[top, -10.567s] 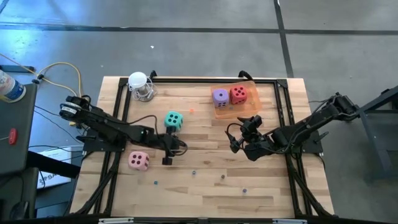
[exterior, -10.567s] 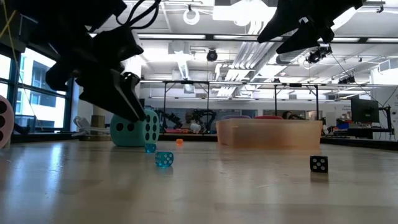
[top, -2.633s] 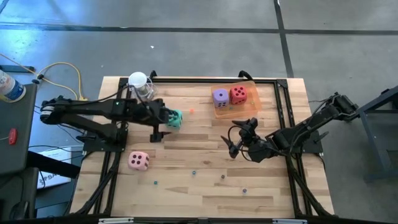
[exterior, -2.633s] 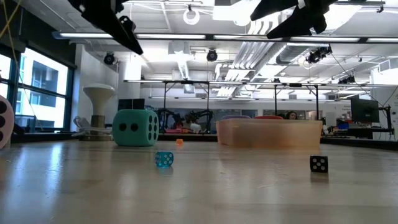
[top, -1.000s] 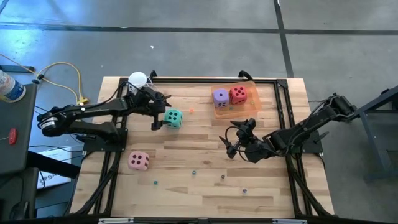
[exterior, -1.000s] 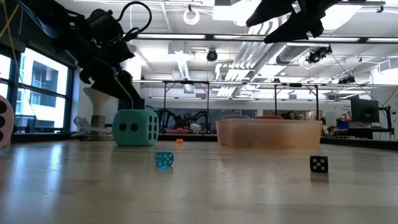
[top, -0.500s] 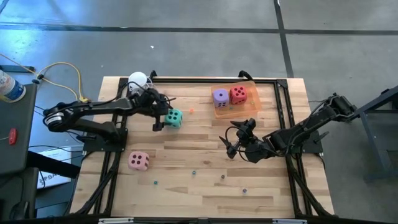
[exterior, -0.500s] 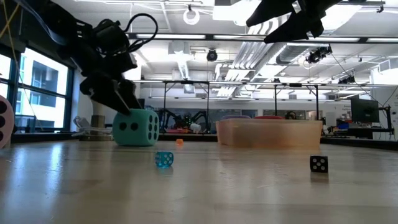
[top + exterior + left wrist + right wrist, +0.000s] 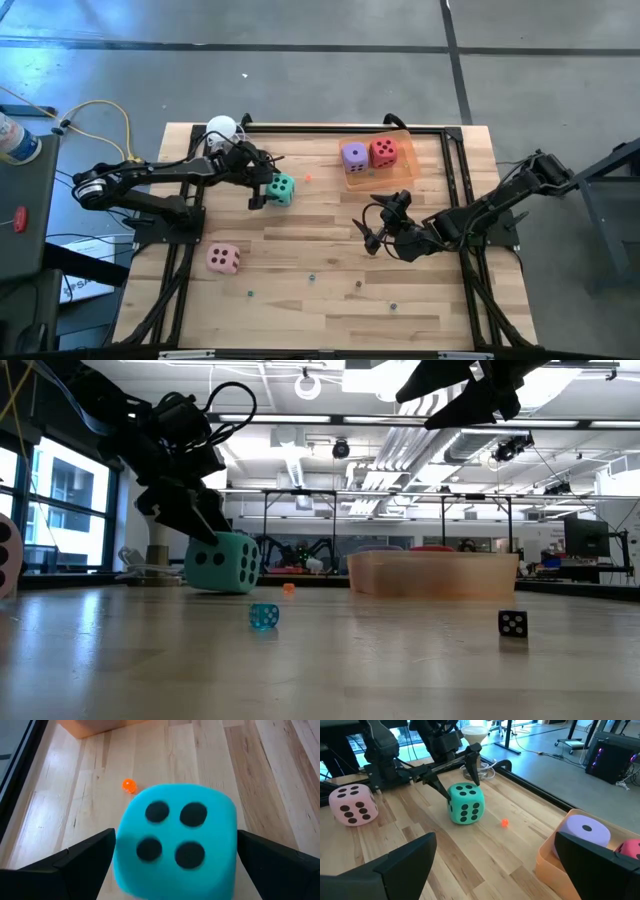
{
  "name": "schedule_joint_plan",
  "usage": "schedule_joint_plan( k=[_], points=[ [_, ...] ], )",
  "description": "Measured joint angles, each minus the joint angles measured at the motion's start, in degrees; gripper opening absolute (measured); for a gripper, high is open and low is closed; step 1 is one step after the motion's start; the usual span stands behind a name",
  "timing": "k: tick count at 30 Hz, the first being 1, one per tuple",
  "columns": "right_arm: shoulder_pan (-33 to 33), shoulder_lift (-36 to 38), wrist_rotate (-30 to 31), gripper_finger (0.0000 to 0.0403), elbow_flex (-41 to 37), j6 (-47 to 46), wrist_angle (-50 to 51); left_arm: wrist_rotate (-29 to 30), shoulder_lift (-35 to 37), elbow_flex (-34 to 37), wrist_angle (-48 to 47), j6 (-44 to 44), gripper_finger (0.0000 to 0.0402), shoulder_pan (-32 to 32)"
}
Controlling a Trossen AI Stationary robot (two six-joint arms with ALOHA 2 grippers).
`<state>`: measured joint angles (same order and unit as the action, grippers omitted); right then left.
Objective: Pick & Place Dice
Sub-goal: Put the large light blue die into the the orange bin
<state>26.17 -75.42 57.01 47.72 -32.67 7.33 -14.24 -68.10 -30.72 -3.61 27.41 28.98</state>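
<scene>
- Teal is the die [image 9: 280, 189] you are working on: over the last second your left gripper [image 9: 258, 187] has come down and settled around it, and in the low view the die [image 9: 223, 563] now sits slightly tipped where it stood square half a second ago, so I judge a finger has nudged it
- Your left gripper's jaws are spread as wide as they go and have hold of nothing; in the left wrist view the die [image 9: 175, 841] fills the gap with a dark finger [image 9: 75, 857] on either side, four pips facing the camera, and I cannot tell whether either finger actually touches it
- That puts you at the point of closing, I would say; the grip is not yet made, and the tipped die may roll if you squeeze off-centre
- Pink die [image 9: 223, 259] lies well apart, nearer the front-left of the wooden table [image 9: 300, 300], untouched and waiting its turn
- Orange bead [image 9: 307, 179] lies just beyond the teal die, toward the tray, clear of the fingers
- Farther right, the orange tray [image 9: 385, 175] at the back of the table already holds the purple die [image 9: 354, 155] and the red die [image 9: 383, 152] side by side, so two of four look placed
- Your right gripper [image 9: 372, 229] waits above mid-table near the tray, jaws wide and empty, unmoved over the last second
</scene>
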Motion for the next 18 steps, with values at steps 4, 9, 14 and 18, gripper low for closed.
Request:
schedule_joint_plan(
  k=[4, 9, 14, 18],
  points=[
    [0.0, 0.02, -0.19, 0.0398, 0.0, 0.0, 0.02, 0.0, 0.0, 0.0, 0.06, 0.01, 0.0399, -0.05],
    [0.0, 0.02, -0.21, 0.0398, 0.0, 0.0, 0.02, 0.01, 0.0, 0.0, 0.11, -0.25, 0.0399, -0.03],
    [0.0, 0.02, -0.21, 0.0398, 0.0, -0.02, 0.02, 0.02, 0.0, 0.02, 0.23, -2.12, 0.0399, -0.03],
    [0.0, 0.02, -0.21, 0.0398, 0.0, -0.03, 0.0, 0.02, 0.0, 0.04, 0.25, -4.33, 0.0399, -0.01]
  ],
)
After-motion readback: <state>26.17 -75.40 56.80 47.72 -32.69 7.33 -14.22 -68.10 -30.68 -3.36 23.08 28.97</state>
